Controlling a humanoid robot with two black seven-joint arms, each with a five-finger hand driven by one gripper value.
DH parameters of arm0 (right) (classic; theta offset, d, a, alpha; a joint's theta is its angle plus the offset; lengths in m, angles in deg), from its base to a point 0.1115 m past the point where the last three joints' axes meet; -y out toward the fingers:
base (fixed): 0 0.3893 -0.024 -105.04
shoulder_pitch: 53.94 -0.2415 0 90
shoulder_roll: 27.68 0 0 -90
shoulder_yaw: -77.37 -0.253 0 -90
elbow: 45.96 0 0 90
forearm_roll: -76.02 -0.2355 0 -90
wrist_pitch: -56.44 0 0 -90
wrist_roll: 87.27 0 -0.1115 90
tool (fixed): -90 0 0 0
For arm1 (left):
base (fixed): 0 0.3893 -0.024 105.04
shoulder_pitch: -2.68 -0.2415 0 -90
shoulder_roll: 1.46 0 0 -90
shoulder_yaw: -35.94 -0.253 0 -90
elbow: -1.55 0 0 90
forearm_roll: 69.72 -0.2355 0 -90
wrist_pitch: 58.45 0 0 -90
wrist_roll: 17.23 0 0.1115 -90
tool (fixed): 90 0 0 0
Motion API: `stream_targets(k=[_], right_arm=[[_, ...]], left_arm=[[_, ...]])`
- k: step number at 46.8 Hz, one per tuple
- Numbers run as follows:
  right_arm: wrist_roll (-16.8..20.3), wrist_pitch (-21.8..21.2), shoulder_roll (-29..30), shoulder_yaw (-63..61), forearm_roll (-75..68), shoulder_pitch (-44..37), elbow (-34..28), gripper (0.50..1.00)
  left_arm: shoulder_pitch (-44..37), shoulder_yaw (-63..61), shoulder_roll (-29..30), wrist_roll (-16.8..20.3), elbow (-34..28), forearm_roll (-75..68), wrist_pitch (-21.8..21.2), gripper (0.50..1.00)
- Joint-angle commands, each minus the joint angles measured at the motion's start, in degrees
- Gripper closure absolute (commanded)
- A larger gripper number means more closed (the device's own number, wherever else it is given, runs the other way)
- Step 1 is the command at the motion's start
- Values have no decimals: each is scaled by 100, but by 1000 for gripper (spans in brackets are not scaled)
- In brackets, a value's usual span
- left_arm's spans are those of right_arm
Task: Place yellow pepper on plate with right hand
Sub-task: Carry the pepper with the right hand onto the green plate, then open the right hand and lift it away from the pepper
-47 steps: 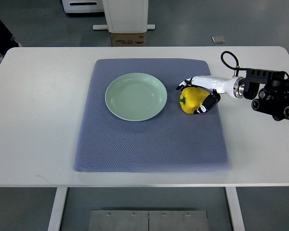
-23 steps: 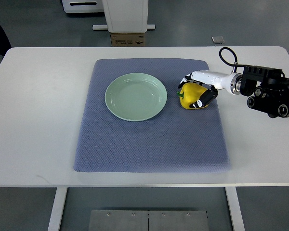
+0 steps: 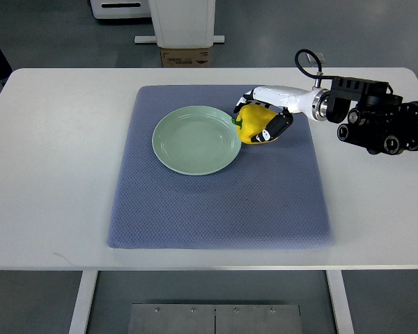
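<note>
The yellow pepper [image 3: 253, 129] is held in the right hand [image 3: 263, 120] beside the plate [image 3: 196, 139], its green stem pointed at the plate.

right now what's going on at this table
The robot's right hand is closed around a yellow pepper and holds it at the right edge of the green plate, which sits on a blue mat on the white table. The pepper is not yet over the middle of the plate, so the placing is not finished. The left hand does not show in the view.
</note>
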Motion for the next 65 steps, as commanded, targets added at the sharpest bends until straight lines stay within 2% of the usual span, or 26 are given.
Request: stream_targets(k=[1, 16, 45, 48, 50, 65], right_arm=[[20, -2, 197, 4, -122, -68, 9, 1000], [46, -2, 970, 40, -500, -104, 132, 1000], [55, 7, 979, 48, -702, 63, 317, 994], [46, 7, 979, 40, -702, 72, 317, 756], [38, 15, 979, 40, -711, 81, 317, 502], [38, 77, 979, 13, -711, 98, 326, 500]], left_arm=[[0, 0, 0, 2, 0, 0, 0, 500], [0, 0, 0, 2, 0, 0, 0, 500], [0, 0, 0, -7, 0, 0, 0, 500], [0, 0, 0, -7, 0, 0, 0, 500], [0, 0, 0, -7, 0, 0, 0, 500], [0, 0, 0, 2, 0, 0, 0, 500]])
